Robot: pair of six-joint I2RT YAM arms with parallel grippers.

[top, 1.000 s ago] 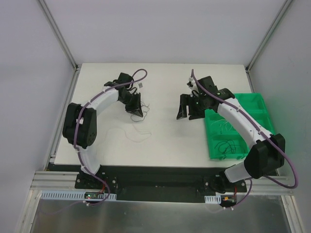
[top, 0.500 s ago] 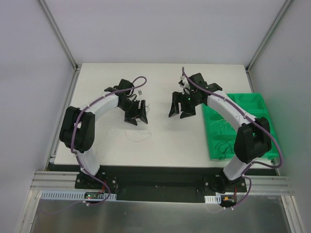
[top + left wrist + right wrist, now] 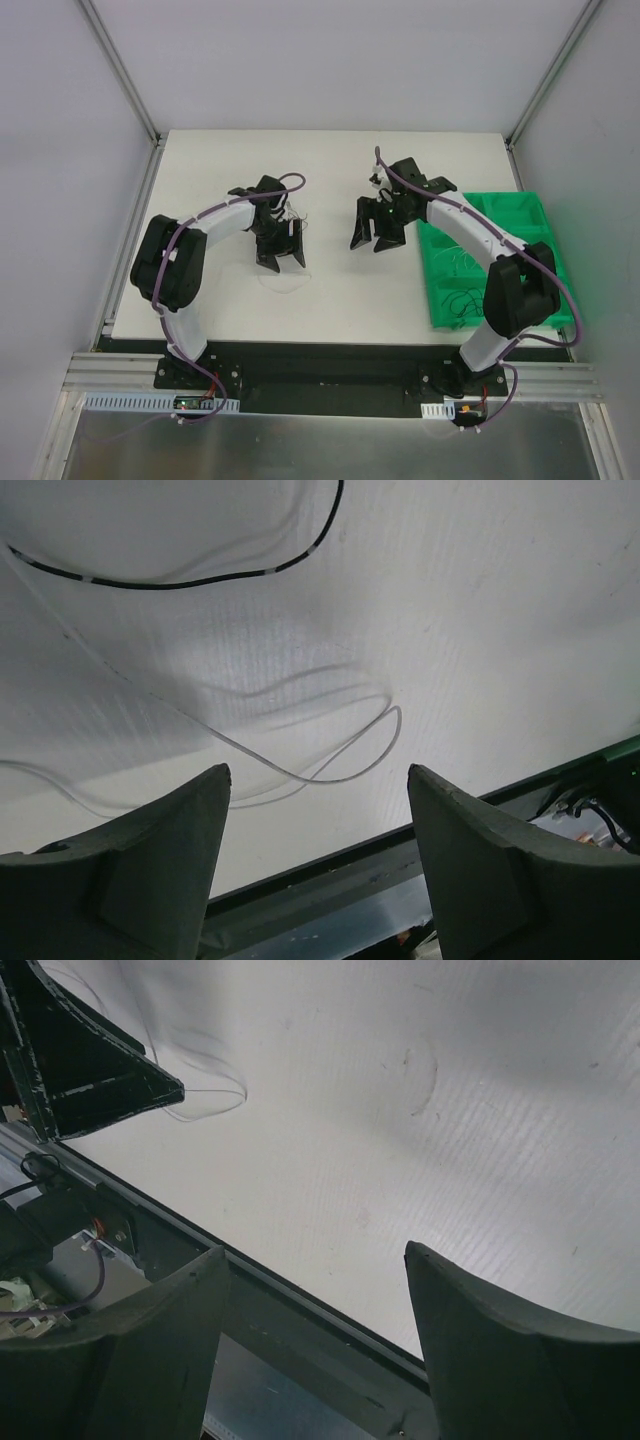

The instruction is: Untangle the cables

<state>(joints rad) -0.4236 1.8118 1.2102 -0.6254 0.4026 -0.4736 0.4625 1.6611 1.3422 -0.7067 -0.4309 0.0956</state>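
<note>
Left of the green bin [image 3: 535,208]: both jaws released, nothing gripped

Just left of that bin, your right jaws hang spread and empty above the bench [image 3: 330,300]. Farther left, your left jaws gape over a whitish cable [image 3: 330,780], apparently lined up to pinch it. A black cable [image 3: 200,583] lies beyond.

My left arm [image 3: 205,222] bows from the base at lower left up toward frame centre. My left gripper [image 3: 282,258] points down, its 2 fingers [image 3: 150,870] spread wide. My right arm [image 3: 468,224] curls from lower right up and leftward. My right gripper [image 3: 369,240] tilts down, also spread wide. The 2 grippers are near each other at mid-frame, not touching.
</note>
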